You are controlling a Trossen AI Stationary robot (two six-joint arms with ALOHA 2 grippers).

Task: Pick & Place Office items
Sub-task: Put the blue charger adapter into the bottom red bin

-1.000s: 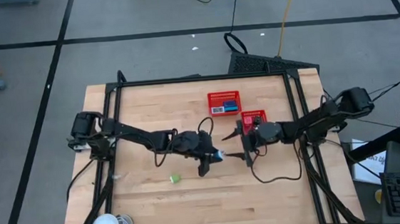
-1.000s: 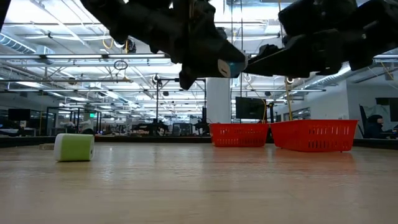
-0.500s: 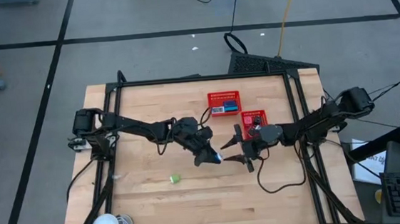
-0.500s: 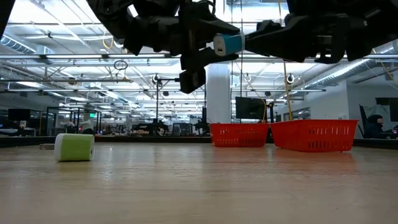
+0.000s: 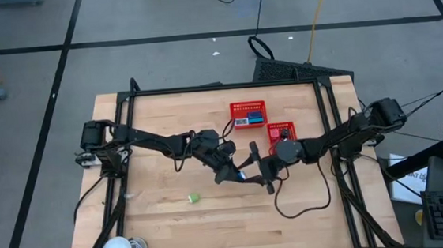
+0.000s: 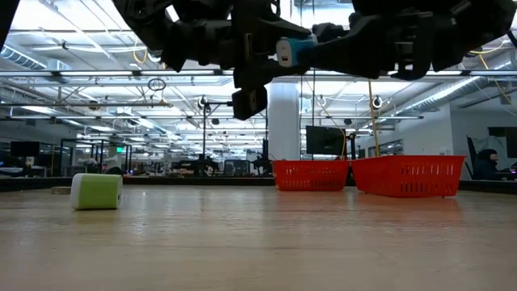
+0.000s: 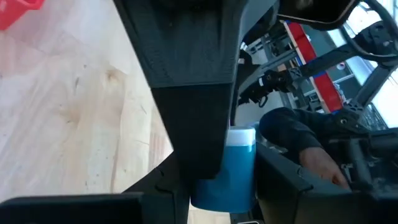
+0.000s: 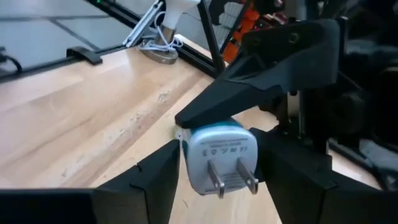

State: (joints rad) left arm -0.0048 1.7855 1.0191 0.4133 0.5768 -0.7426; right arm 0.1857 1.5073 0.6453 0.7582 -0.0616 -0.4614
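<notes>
Handover in the air, in the middle of the bench (image 5: 159, 137). Left end effector (image 5: 238, 173) pressed tight on a small blue and white plug adapter (image 8: 221, 157), holding it well above the wood. Right end effector (image 5: 255, 162) placed around the same adapter from the opposite side, fingers (image 8: 149, 171) spread on both sides of it and, as far as can be judged, not yet closed on it. In the right wrist view the two metal prongs of the adapter point toward the camera; in the left wrist view the blue body (image 7: 225, 167) and its white end show, beside the dark left finger (image 7: 193, 93).

Probably the step in hand: passing this office item from left arm to right arm, for placing later in one of the red baskets (image 5: 248, 113) (image 5: 280, 129) at the far right part of the bench. Next move calls for closing the right fingers firmly on the body, then opening the left only after that, otherwise risk of dropping the piece.

Another office item, a green piece (image 6: 96, 191), lying alone on the bench, a little in front of the middle on the left arm's side, well apart from both arms and baskets, waiting for later pick
</notes>
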